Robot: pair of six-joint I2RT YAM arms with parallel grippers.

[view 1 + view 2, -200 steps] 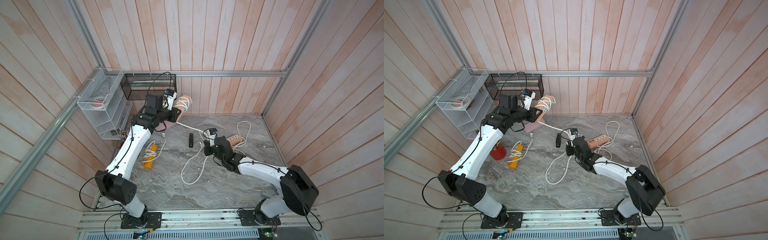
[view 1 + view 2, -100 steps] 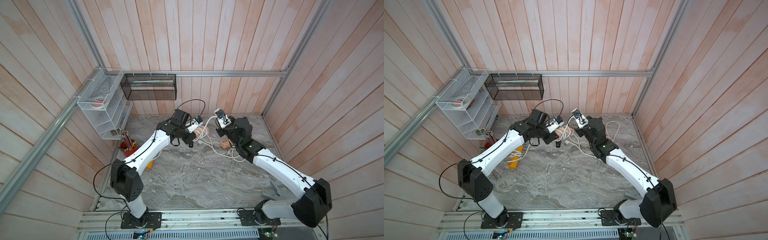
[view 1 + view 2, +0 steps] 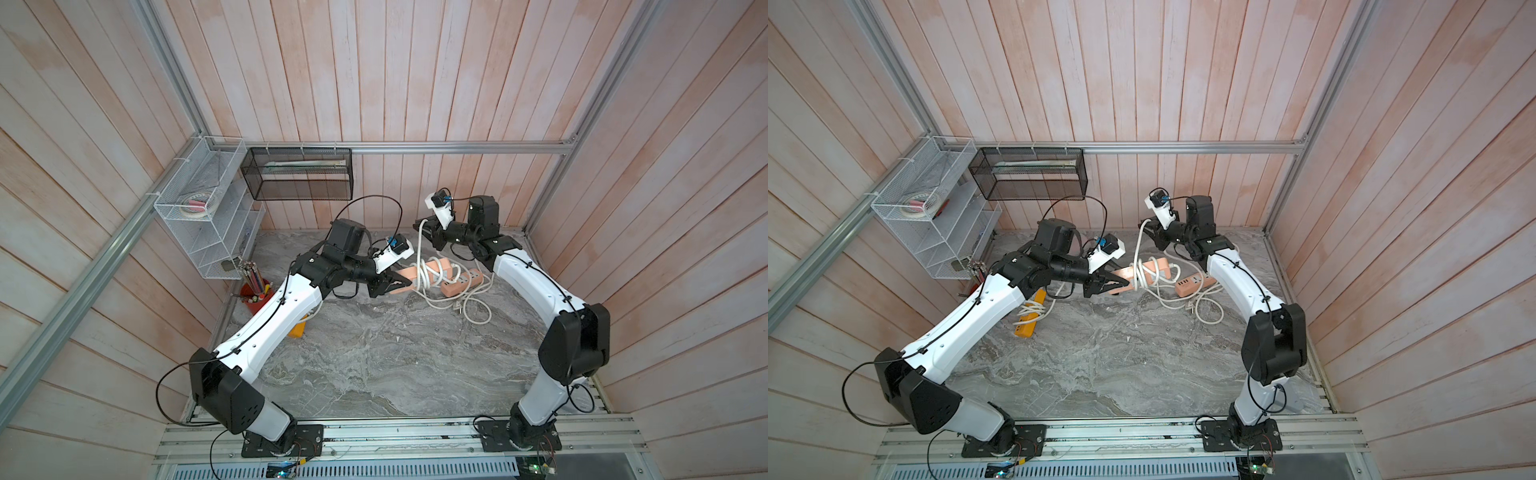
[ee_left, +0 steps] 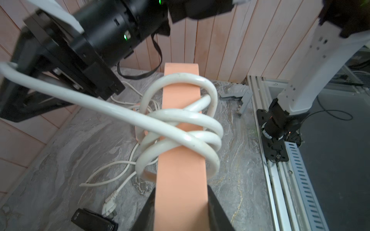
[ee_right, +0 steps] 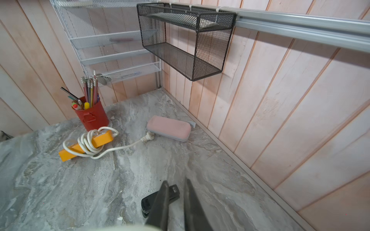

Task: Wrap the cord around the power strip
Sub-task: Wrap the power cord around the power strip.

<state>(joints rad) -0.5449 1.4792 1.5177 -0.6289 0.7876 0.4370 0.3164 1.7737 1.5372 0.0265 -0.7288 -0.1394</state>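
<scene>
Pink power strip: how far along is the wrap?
Done: several cord loops already circle the pink power strip. In hand: left gripper clamps one end; the cord's free stretch runs up to the right gripper, jaws slightly parted. Left: wind on that stretch.

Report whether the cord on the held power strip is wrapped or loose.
Partly wrapped: several cord loops circle the power strip; one length runs off it, unwound.

No readable text, label, brand or number was made out in any view. A small white marking was noted on the end of the black object (image 5: 173,192) lying on the tabletop (image 5: 60,190), but it was too blurred to be read.
</scene>
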